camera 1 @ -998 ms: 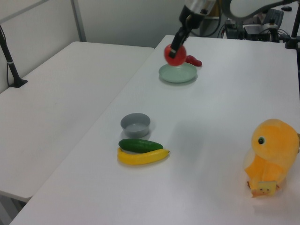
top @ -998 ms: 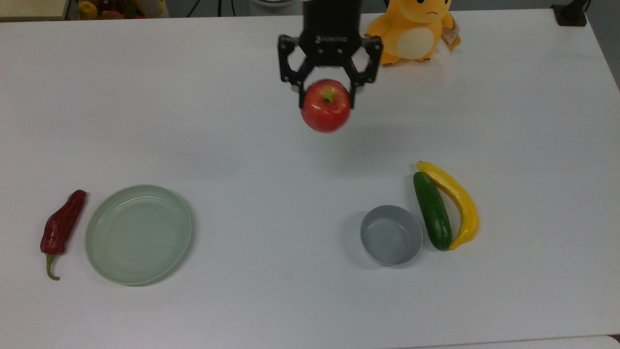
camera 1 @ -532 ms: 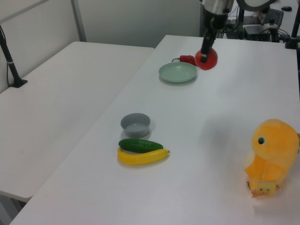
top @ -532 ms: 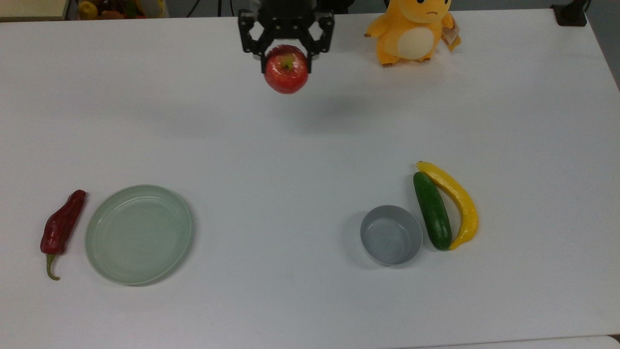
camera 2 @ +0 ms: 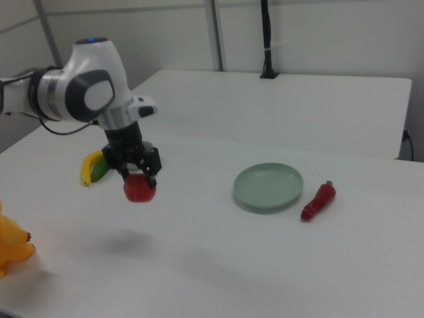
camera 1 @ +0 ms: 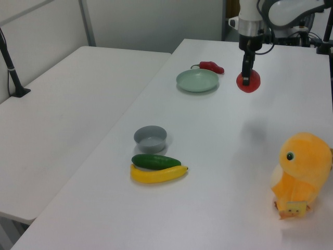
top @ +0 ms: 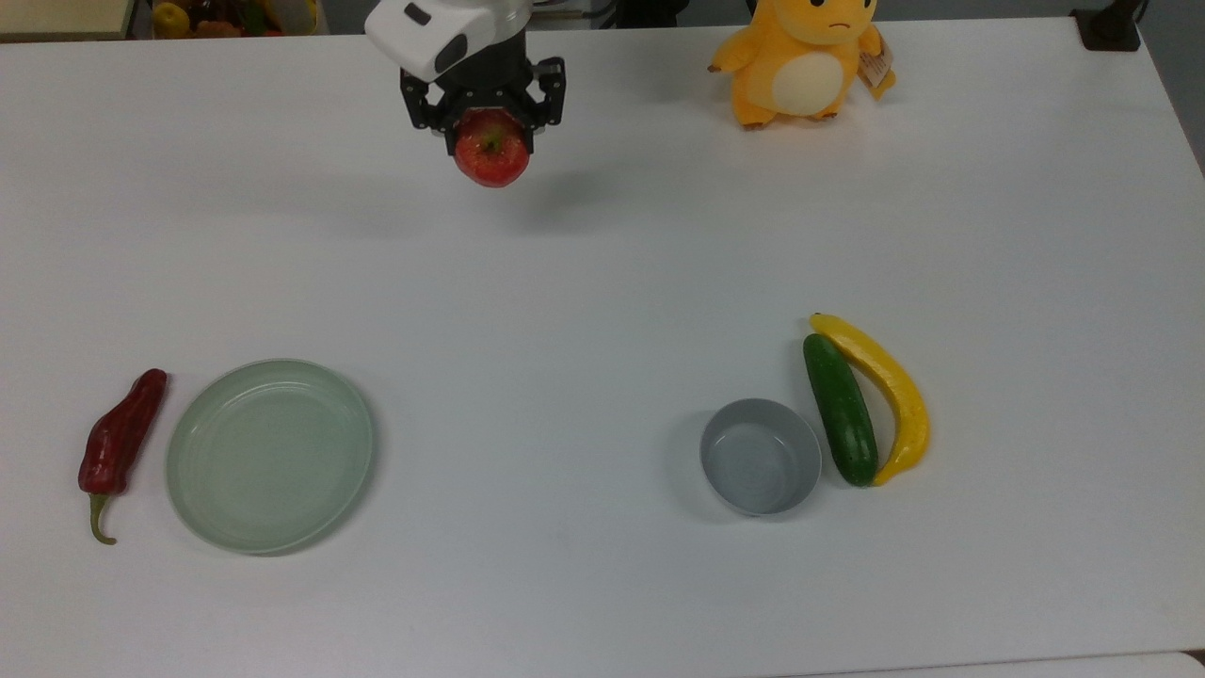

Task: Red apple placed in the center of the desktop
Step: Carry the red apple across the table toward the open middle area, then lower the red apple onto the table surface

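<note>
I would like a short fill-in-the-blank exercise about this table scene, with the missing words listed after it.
1. The gripper holds the red apple above the ____.
2. The chili pepper lies beside the pale-green ____.
3. The cucumber lies between the grey bowl and the ____.
4. The plush toy is ____ in colour.

Missing words: desktop; plate; banana; yellow
</note>
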